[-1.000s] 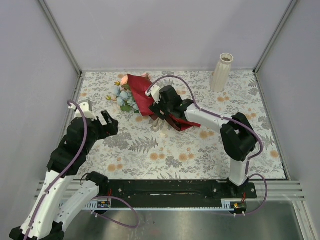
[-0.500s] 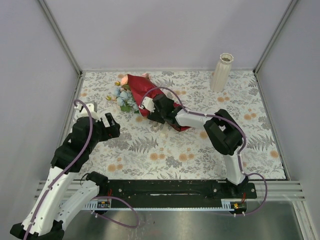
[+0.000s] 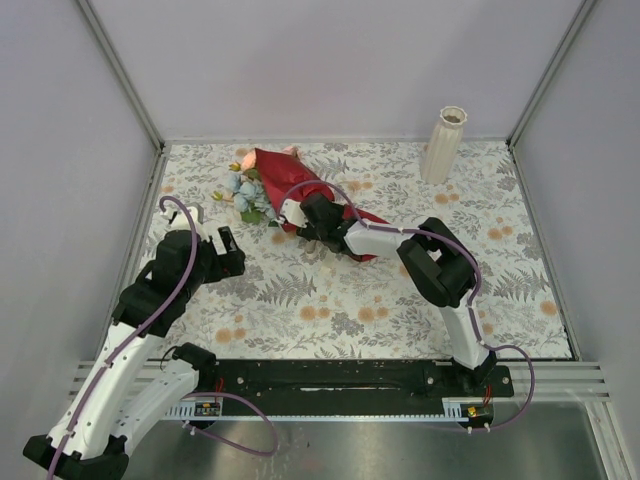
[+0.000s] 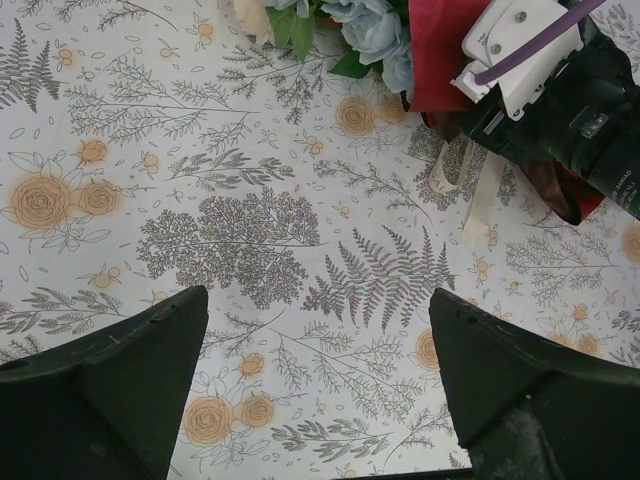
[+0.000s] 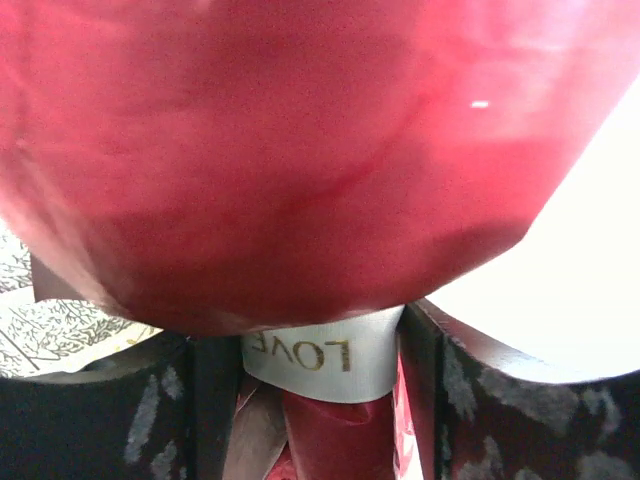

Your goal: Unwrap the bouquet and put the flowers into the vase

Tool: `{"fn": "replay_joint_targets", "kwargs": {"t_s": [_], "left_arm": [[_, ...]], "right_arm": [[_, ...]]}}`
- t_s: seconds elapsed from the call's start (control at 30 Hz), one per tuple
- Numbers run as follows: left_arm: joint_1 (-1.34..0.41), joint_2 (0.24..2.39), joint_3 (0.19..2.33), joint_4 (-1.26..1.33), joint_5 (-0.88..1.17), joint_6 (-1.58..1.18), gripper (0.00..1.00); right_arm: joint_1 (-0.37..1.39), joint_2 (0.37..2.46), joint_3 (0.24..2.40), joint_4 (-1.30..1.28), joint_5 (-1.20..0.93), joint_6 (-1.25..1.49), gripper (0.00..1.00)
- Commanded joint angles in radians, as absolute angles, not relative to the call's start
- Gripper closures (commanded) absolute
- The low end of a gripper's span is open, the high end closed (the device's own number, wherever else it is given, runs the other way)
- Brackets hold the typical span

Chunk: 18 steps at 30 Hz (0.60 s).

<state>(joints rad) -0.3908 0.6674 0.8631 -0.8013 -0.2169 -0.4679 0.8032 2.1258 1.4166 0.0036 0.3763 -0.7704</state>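
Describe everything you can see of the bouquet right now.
The bouquet lies on its side at the far left of the floral tablecloth, wrapped in crinkled dark red paper. Pale blue, pink and cream flowers with green leaves poke out toward the left. A cream ribbon printed LOVE ties its neck, tails trailing on the cloth. The right gripper straddles that neck, fingers close beside the ribbon.

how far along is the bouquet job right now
Done: nothing yet; the bouquet lies wrapped, its ribbon tied. In hand: the right end effector straddles the ribbon, grip unclear; the left end effector hangs open nearby. Left: unwrapping, then moving the flowers into the vase, which holds none.
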Motion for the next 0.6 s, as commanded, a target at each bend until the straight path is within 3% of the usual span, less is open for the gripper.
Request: {"fn": "replay_joint_targets", "kwargs": {"t_s": [0.0,0.33,0.57], "left_arm": [[-0.385,0.661,0.880,-0.750,-0.216,-0.446,0.04],[-0.387,0.704,0.896,-0.695,-0.132,-0.474,0.05],[-0.387,0.726,0.920,-0.712,-0.106,-0.463,0.05]], "right_arm": [[0.807,2.108,1.474,0.018,0.370,-0.704,0.40],[0.808,1.945,1.399,-0.043,0.129,-0.295,0.84],[0.782,1.796,1.293,0.064,-0.251,0.127,0.86]]}}
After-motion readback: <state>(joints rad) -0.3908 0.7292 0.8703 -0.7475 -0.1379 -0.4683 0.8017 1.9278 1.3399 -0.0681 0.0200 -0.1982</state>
